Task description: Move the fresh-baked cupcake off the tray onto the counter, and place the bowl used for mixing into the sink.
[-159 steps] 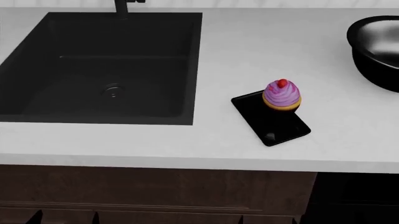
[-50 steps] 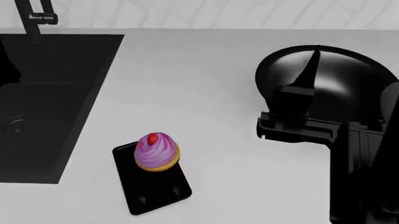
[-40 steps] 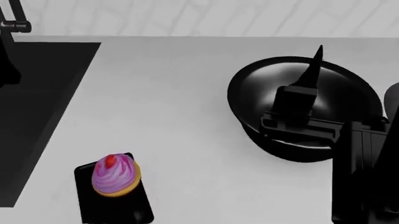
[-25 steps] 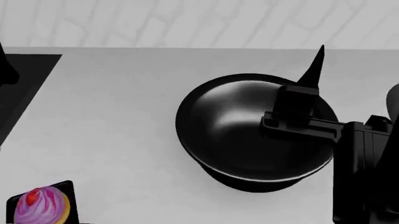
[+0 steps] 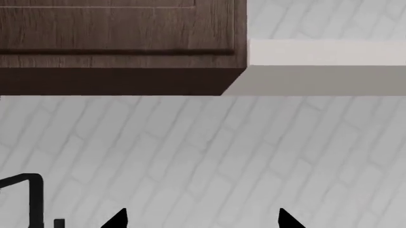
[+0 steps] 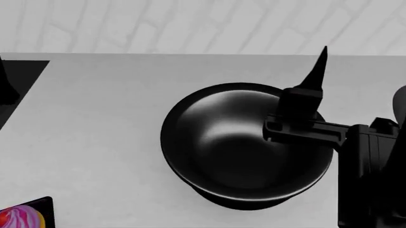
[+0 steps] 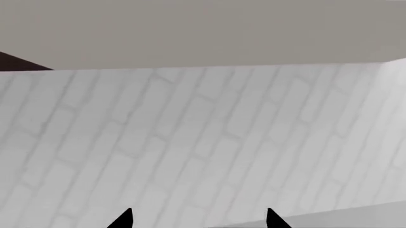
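The big dark metal bowl [image 6: 241, 147] stands upright on the white counter [image 6: 101, 142], in the middle of the head view. My right gripper [image 7: 198, 219] hangs above the bowl's right rim. It is open with nothing between its tips, and one pointed finger [image 6: 319, 66] sticks up past the rim. At the bottom left corner only part of the pink-frosted cupcake [image 6: 18, 219] shows, on the black tray [image 6: 45, 205]. A corner of the black sink [image 6: 32, 76] shows at the left edge. My left gripper [image 5: 203, 221] is open and empty, facing the tiled wall.
A white tiled wall [image 6: 203, 23] runs behind the counter. The left wrist view shows a dark wood upper cabinet [image 5: 120, 42] and part of the black faucet [image 5: 35, 199]. My right arm's black body [image 6: 368, 175] fills the lower right of the head view.
The head view has swung right: the bowl has shifted to the centre, the cupcake and tray have slid to the bottom left corner, and the sink is nearly out of view. The right arm has entered the view.
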Tool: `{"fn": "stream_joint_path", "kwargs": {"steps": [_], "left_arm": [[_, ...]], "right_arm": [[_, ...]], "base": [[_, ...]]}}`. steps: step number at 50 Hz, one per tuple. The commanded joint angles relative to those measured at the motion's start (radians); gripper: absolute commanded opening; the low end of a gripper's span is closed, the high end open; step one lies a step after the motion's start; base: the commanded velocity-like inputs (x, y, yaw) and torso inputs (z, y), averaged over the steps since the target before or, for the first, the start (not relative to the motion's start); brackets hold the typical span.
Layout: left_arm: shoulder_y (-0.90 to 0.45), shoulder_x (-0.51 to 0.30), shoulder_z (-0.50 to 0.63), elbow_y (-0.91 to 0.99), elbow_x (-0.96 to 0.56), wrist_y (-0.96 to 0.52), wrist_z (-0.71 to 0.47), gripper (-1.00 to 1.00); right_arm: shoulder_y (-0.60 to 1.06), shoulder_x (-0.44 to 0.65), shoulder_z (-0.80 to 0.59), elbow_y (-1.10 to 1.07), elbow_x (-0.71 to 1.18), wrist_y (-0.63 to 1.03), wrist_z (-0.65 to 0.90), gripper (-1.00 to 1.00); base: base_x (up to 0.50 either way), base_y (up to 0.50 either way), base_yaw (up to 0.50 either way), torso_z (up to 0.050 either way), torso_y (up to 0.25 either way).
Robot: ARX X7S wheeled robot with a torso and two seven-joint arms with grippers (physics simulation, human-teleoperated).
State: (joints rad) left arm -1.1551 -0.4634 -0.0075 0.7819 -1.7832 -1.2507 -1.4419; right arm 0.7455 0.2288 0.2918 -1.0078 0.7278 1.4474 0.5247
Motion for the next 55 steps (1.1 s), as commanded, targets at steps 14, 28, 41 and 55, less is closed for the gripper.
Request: {"fn": "stream_joint_path", "kwargs": {"steps": [14, 28, 41, 55], "left_arm": [[0.487, -0.729, -0.125, 0.265, -0.830, 0.554, -0.128, 1.00], [0.749, -0.686, -0.364, 0.265, -0.980, 0.476, -0.128, 1.00], [0.678, -0.653, -0.193, 0.265, -0.863, 0.507, -0.128, 1.00], [0.517, -0.665, 0.199, 0.156, -0.548, 0.540, -0.097, 1.00]], "right_arm": [[0.005, 0.015, 0.005, 0.017, 0.076, -0.008, 0.038, 1.00], [-0.002, 0.035, 0.007, 0.027, 0.101, -0.029, 0.061, 1.00], [0.003, 0.044, 0.016, 0.030, 0.138, -0.029, 0.090, 1.00], [-0.007, 0.066, -0.016, 0.046, 0.144, -0.070, 0.101, 1.00]], "base": [[0.00, 0.00, 0.00, 0.000, 0.000], [0.00, 0.00, 0.00, 0.000, 0.000], [0.00, 0.00, 0.00, 0.000, 0.000], [0.00, 0.00, 0.00, 0.000, 0.000]]}}
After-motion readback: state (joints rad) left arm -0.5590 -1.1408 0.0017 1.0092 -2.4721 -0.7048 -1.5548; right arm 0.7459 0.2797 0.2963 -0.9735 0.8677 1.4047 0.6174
